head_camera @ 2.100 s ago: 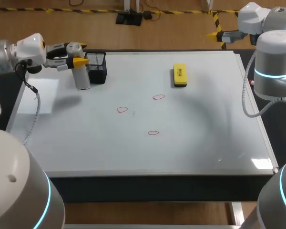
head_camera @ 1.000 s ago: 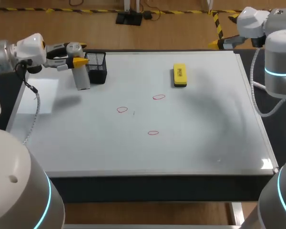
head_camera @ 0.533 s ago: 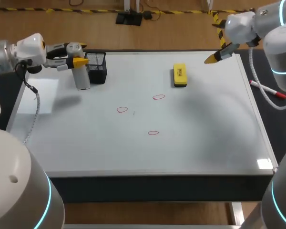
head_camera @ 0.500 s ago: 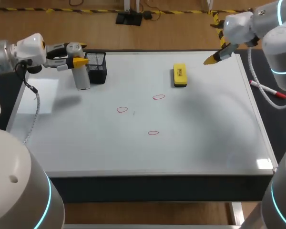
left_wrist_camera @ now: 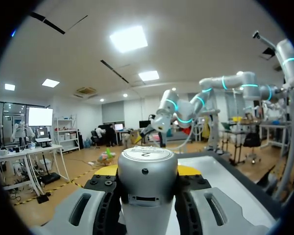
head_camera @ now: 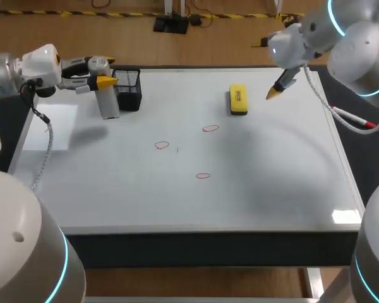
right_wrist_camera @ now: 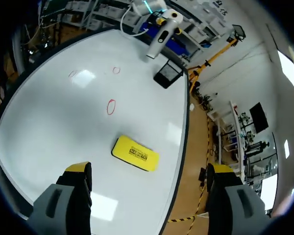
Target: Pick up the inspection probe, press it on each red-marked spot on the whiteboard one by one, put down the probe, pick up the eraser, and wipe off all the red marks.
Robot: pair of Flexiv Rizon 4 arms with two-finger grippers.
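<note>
Hovering near the eraser (right_wrist_camera: 135,153), jaws apart, the right gripper (right_wrist_camera: 149,171) should pinch this seemingly light, stiff block's 2 long sides; the left gripper (head_camera: 103,79) clamps the probe (head_camera: 108,104).

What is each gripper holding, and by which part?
The left gripper holds the inspection probe near its upper end. The right gripper is open and holds nothing.

Rounded white-grey arms (head_camera: 360,38) bear glowing cyan rings (head_camera: 65,255) and grey cables (head_camera: 48,148).

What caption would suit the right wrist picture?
Open right pincer facing the yellow eraser on the whiteboard, red marks beyond.
</note>
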